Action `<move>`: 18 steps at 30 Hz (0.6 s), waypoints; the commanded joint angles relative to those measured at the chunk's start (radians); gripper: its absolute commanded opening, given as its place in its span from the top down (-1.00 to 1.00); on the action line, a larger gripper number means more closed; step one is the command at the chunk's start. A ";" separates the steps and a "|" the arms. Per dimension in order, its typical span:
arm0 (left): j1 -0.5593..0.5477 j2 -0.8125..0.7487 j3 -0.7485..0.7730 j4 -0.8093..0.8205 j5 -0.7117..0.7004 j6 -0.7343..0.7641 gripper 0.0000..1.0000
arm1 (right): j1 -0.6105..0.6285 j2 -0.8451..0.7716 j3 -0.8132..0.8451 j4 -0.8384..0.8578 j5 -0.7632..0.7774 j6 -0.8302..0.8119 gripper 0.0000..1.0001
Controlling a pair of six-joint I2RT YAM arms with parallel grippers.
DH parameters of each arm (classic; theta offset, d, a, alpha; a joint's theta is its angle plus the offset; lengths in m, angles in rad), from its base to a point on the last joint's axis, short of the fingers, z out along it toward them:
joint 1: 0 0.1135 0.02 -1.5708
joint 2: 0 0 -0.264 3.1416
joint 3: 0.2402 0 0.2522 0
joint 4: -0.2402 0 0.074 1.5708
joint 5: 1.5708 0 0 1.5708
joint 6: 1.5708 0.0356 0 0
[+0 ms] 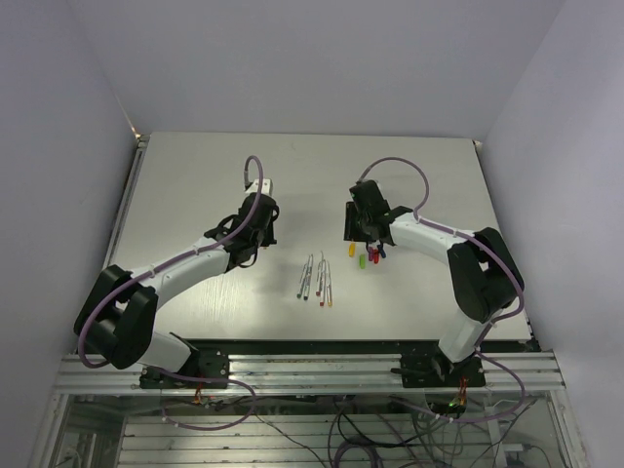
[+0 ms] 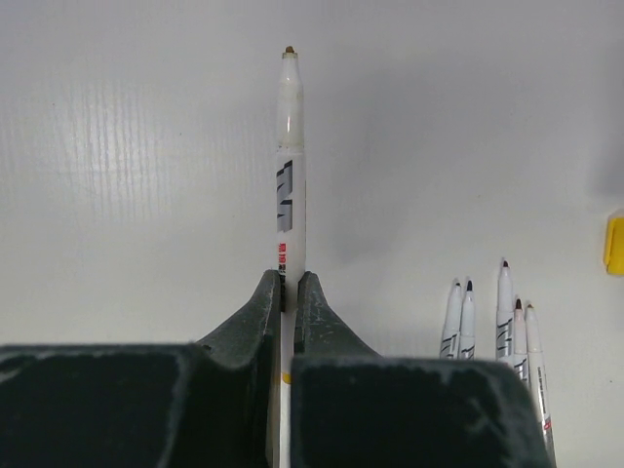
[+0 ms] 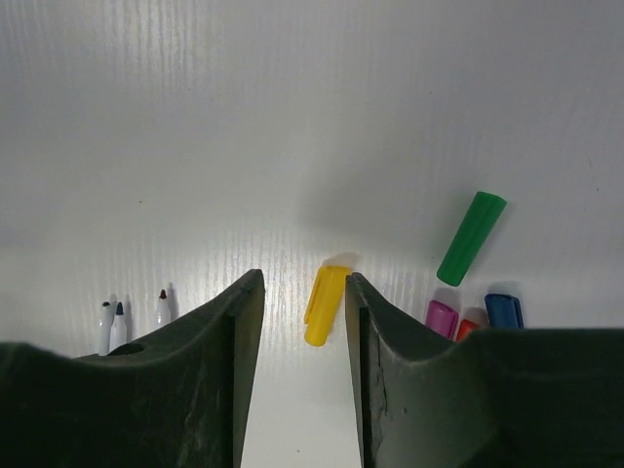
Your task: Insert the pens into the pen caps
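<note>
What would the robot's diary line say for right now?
left pincer: shut on pen | right pincer: open, lined up with yellow cap | other pens: lying on table

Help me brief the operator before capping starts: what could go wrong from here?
1. The right gripper stands open around the yellow cap, which lies slanted; closing could grip it crooked.
2. The pink cap close beside it might get knocked.
3. The left gripper pinches its pen far from the tip, so the long free end may tilt on contact.
</note>
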 commanded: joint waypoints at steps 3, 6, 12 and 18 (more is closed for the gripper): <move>0.007 -0.014 0.005 0.038 0.034 0.010 0.86 | 0.006 -0.003 -0.008 -0.020 0.005 0.013 0.22; 0.008 -0.009 0.010 0.050 0.048 0.019 0.86 | 0.010 0.009 -0.006 -0.030 0.005 0.017 0.23; 0.018 0.012 0.031 0.064 0.076 0.029 0.86 | 0.012 0.025 0.010 -0.063 0.024 0.036 0.24; 0.022 0.025 0.045 0.068 0.095 0.040 0.86 | 0.013 0.049 0.012 -0.079 0.020 0.038 0.24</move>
